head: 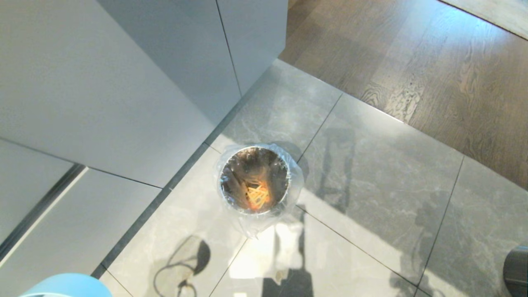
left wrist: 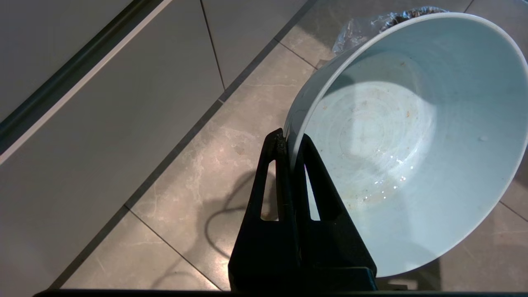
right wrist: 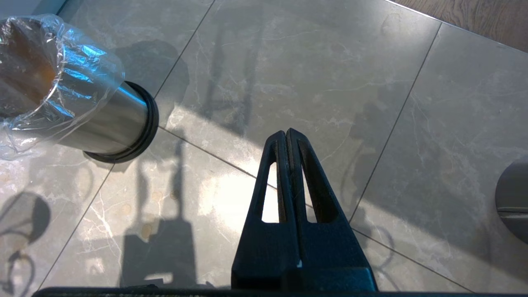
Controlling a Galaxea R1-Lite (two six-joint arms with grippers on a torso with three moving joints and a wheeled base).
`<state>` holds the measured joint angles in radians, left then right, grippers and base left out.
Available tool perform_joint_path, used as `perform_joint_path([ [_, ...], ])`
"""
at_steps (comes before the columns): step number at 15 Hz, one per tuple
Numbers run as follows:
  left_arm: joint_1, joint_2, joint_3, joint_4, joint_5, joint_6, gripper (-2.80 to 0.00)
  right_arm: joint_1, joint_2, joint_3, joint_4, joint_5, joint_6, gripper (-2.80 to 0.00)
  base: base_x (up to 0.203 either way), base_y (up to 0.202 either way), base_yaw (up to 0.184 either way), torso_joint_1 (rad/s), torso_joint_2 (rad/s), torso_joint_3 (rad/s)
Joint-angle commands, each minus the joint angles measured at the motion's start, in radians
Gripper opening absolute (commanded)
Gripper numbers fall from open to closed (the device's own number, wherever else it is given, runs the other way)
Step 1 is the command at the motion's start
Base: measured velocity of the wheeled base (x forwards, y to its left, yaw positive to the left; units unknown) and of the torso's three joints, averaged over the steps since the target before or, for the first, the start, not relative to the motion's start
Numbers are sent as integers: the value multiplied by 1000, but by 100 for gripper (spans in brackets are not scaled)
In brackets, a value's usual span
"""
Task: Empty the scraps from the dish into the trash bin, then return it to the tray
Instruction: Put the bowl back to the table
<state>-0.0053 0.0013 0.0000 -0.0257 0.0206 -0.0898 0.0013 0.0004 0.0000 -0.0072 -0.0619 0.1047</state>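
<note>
My left gripper [left wrist: 291, 140] is shut on the rim of the dish [left wrist: 412, 140], a pale blue-white bowl that holds only small specks and a wet sheen. The dish's rim shows at the bottom left of the head view [head: 68, 285]. The trash bin [head: 254, 180], shiny metal with a crinkly clear bag, stands on the grey tiles ahead; orange and yellow scraps [head: 258, 195] lie at its bottom. The bin also shows in the right wrist view [right wrist: 82, 99]. My right gripper [right wrist: 287, 133] hangs shut and empty over the floor beside the bin. The tray is out of view.
Grey cabinet fronts [head: 103, 82] rise to the left of the bin. Wooden flooring [head: 433, 57] begins beyond the tiles at the far right. A dark rounded object sits at the lower right edge.
</note>
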Motion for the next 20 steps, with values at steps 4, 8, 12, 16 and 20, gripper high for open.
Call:
perform_joint_path([
  [4,-1,0,0,0,1,-1,-280,0,0,0,0,0,0,-280,0,0,0,0,0,0],
  [8,1,0,0,0,1,-1,-280,0,0,0,0,1,1,-280,0,0,0,0,0,0],
  [12,1,0,0,0,1,-1,-280,0,0,0,0,-1,1,-280,0,0,0,0,0,0],
  [16,0,0,0,0,1,-1,-280,0,0,0,0,-1,0,-280,0,0,0,0,0,0],
  [20,-1,0,0,0,1,-4,-280,0,0,0,0,-1,0,-280,0,0,0,0,0,0],
])
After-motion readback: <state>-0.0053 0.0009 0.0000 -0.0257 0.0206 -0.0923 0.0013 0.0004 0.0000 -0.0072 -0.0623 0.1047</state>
